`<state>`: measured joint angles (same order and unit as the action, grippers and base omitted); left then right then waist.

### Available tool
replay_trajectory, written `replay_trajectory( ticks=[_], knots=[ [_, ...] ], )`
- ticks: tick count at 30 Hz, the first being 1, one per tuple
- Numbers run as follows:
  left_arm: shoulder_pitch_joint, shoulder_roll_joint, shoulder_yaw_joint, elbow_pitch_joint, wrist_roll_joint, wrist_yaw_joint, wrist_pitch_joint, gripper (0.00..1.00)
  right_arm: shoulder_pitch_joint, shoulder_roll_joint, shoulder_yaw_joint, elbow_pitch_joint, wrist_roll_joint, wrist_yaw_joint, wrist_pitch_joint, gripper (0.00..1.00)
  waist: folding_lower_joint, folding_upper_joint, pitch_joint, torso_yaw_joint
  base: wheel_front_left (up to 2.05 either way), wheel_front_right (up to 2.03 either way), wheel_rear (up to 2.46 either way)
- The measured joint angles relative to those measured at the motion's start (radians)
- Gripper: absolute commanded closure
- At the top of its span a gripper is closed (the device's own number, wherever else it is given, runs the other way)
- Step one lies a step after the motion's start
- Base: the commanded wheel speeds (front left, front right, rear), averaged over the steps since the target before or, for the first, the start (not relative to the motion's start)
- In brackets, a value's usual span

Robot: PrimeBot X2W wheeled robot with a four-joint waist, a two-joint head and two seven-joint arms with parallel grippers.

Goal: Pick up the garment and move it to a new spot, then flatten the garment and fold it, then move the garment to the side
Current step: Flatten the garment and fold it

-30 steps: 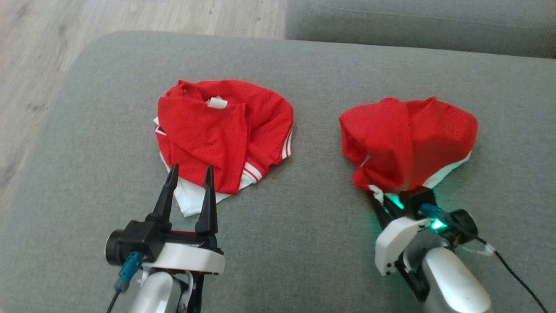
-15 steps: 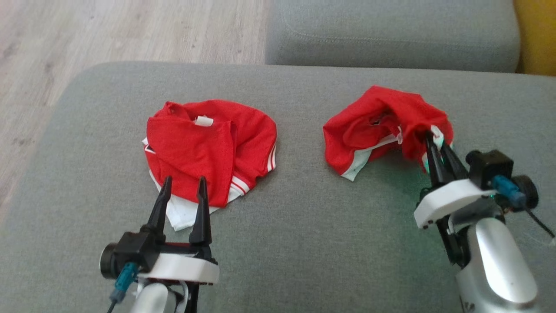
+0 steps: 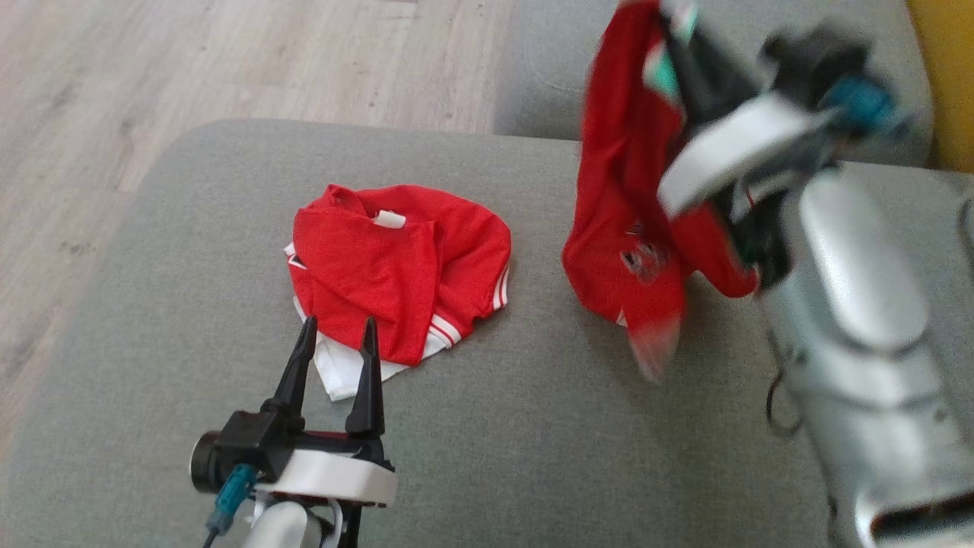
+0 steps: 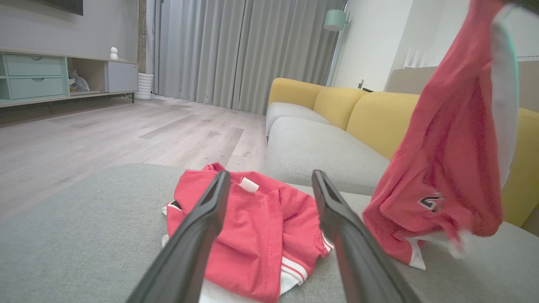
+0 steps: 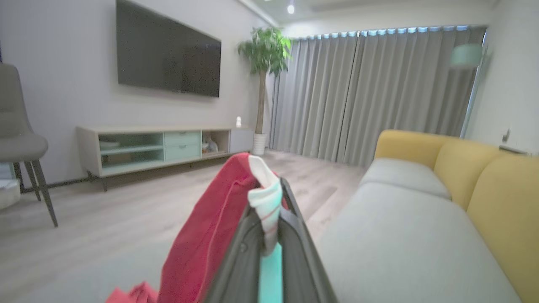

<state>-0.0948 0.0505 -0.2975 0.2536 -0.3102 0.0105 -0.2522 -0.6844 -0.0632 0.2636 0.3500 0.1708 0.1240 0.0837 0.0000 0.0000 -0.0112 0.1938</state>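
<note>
Two red cloths: garment (image 3: 618, 198) pinched in right jaws; other cloth (image 3: 396, 266) on cushion (image 3: 533, 441).

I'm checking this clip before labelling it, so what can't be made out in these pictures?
Head view: the right gripper and the hanging red cloth it holds are motion-blurred; the upper edge cuts off the cloth's top.
Left wrist view: the dark print on that cloth is creased, too small to read.
Head view: the jersey lies folded over itself, hiding any lettering.
</note>
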Motion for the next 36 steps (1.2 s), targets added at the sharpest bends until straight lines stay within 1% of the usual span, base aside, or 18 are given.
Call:
replay_trajectory(
  ticks=[3, 5, 7, 9, 10, 11, 12, 13, 19, 22, 23, 26, 30, 34, 36],
  knots=[
    [0.003, 0.000, -0.002, -0.001, 0.000, 0.008, 0.000, 0.00, -0.118, 0.000, -0.063, 0.050, 0.037, 0.000, -0.037, 1.00, -0.0001, 0.0000, -0.015, 0.009, 0.00, 0.00, 0.00],
    [0.012, 0.000, 0.003, -0.004, 0.000, 0.013, 0.000, 0.00, -0.174, 0.004, -0.156, 0.083, 0.045, 0.000, -0.060, 1.00, -0.0001, 0.0000, -0.020, 0.003, 0.00, 0.00, 0.00],
    [0.026, 0.000, 0.011, -0.005, 0.001, 0.016, 0.000, 0.00, -0.205, 0.002, -0.251, 0.112, 0.010, 0.000, -0.073, 1.00, 0.0000, 0.0000, -0.022, -0.009, 0.00, 0.00, 0.00],
    [0.039, 0.000, 0.018, -0.012, 0.001, 0.017, 0.000, 0.00, -0.203, 0.002, -0.353, 0.138, -0.028, 0.000, -0.076, 1.00, 0.0000, 0.0000, -0.023, -0.025, 0.00, 0.00, 0.00],
    [0.039, 0.000, 0.018, -0.012, 0.001, 0.017, 0.000, 0.00, -0.203, 0.002, -0.353, 0.138, -0.028, 0.000, -0.076, 1.00, 0.0000, 0.0000, -0.023, -0.025, 0.00, 0.00, 0.00],
    [0.043, 0.000, 0.021, -0.016, 0.001, 0.016, 0.000, 0.00, -0.194, 0.002, -0.408, 0.149, -0.044, 0.000, -0.076, 1.00, 0.0000, 0.0000, -0.024, -0.034, 0.00, 0.00, 0.00],
    [0.044, 0.000, 0.026, -0.021, 0.001, 0.016, 0.000, 0.00, -0.151, -0.001, -0.495, 0.155, -0.073, 0.000, -0.057, 1.00, 0.0000, 0.0000, -0.022, -0.053, 0.00, 0.00, 0.00],
    [0.043, 0.000, 0.027, -0.025, 0.002, 0.015, 0.000, 0.00, -0.113, -0.001, -0.532, 0.156, -0.087, 0.000, -0.044, 1.00, 0.0000, 0.0000, -0.020, -0.062, 0.00, 0.00, 0.00],
    [0.039, 0.000, 0.023, -0.034, 0.002, 0.011, 0.000, 0.00, 0.206, 0.009, -0.724, 0.170, -0.154, 0.000, 0.006, 1.00, 0.0001, 0.0000, 0.023, -0.101, 0.00, 0.00, 0.00],
    [0.027, 0.000, 0.016, -0.033, 0.004, 0.006, 0.000, 0.00, 0.291, 0.017, -0.795, 0.173, -0.205, 0.000, 0.005, 1.00, 0.0000, 0.0000, 0.050, -0.114, 0.00, 0.00, 0.00],
    [0.020, 0.000, 0.014, -0.031, 0.004, 0.005, 0.000, 0.00, 0.296, 0.019, -0.817, 0.174, -0.218, 0.000, 0.001, 0.00, 0.0001, 0.0000, 0.059, -0.118, 0.00, 0.00, 0.00],
    [-0.004, 0.000, 0.013, -0.030, 0.012, -0.003, 0.000, 0.00, 0.284, 0.018, -0.849, 0.172, -0.246, 0.000, -0.029, 0.00, 0.0001, 0.0000, 0.082, -0.127, 0.00, 0.00, 0.00],
    [-0.016, 0.000, 0.013, -0.024, 0.012, -0.003, 0.000, 0.00, 0.266, 0.019, -0.849, 0.156, -0.259, 0.000, -0.084, 0.00, 0.0001, 0.0000, 0.096, -0.134, 0.00, 0.00, 0.00],
    [-0.020, 0.000, 0.008, -0.019, 0.012, -0.011, 0.000, 0.00, 0.266, 0.019, -0.772, 0.106, -0.258, 0.000, -0.161, 0.00, 0.0001, 0.0000, 0.095, -0.130, 0.00, 0.00, 0.00],
    [-0.020, 0.000, 0.007, -0.016, 0.012, -0.011, 0.000, 0.00, 0.272, 0.016, -0.686, 0.071, -0.233, 0.000, -0.197, 0.00, 0.0001, 0.0000, 0.091, -0.126, 0.00, 0.00, 0.00]
  ],
)
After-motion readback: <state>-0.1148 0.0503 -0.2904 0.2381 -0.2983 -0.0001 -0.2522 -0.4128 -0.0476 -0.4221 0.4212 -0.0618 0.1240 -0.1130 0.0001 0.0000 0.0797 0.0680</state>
